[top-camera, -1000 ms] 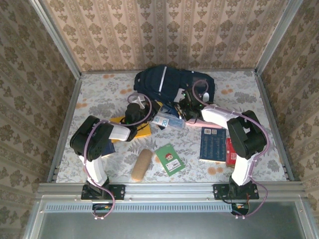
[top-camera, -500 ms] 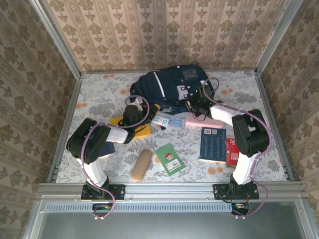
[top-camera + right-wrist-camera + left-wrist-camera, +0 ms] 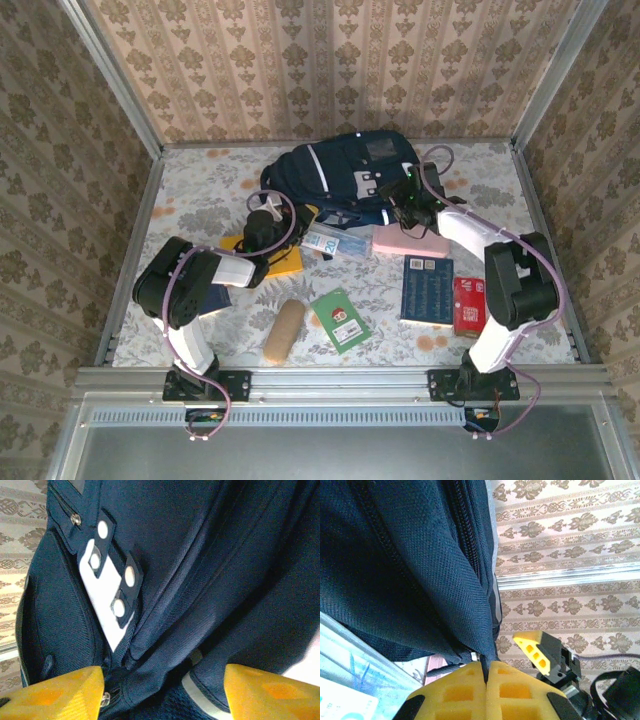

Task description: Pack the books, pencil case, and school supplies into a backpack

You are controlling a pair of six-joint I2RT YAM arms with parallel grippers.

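Here we are in a robot test booth dressed up like a home: damask wallpaper panels (image 3: 330, 70) on three sides, bare aluminium framing (image 3: 112, 80), a floral-covered desk (image 3: 190, 200), and two robot arms (image 3: 185, 290) bolted to the front rail (image 3: 340, 380).

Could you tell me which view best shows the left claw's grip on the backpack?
The left wrist view: the left claw is shut on a backpack fold beside the zipper, seen close. The top external view shows it small at the backpack's near edge; the right wrist view shows backpack panels elsewhere.
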